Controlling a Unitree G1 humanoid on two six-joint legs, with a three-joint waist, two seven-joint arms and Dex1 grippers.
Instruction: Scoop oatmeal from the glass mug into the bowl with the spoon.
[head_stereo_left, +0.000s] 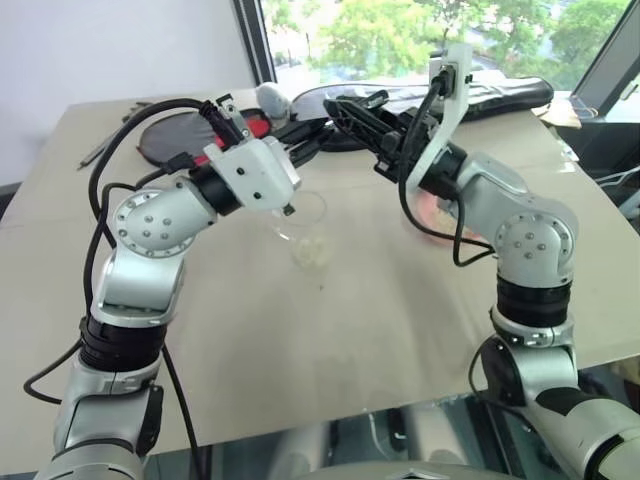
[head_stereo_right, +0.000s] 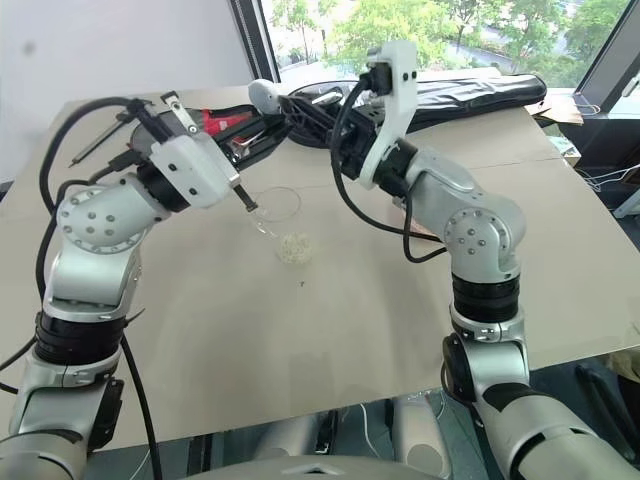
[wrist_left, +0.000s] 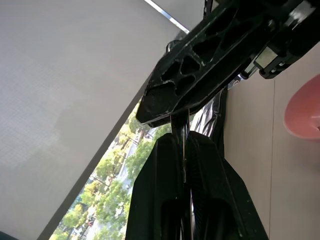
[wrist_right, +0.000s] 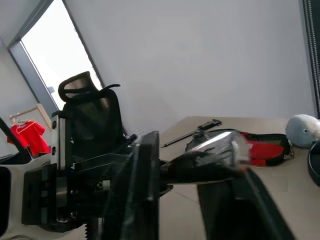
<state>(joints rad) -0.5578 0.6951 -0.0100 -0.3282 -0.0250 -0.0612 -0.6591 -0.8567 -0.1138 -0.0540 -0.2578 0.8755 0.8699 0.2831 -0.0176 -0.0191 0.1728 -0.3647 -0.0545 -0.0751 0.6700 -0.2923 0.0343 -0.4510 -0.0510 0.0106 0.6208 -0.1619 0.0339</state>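
Above the table (head_stereo_right: 330, 340), the left gripper (wrist_left: 184, 150) was pinched tight on the spoon (wrist_left: 184, 160); the right gripper (wrist_left: 155, 112) had closed narrow, meeting the spoon's handle; the glass mug (head_stereo_right: 275, 210), oatmeal (head_stereo_right: 293, 247) inside, stood below; the pink bowl (wrist_left: 305, 110) lay behind the right arm.

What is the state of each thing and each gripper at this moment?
glass mug: upright on table, oatmeal at its bottom
oatmeal: small heap inside the mug
bowl: on table, visible part bare
spoon: lifted, clamped between the grippers
left gripper: shut on spoon
right gripper: shut on spoon, apparently
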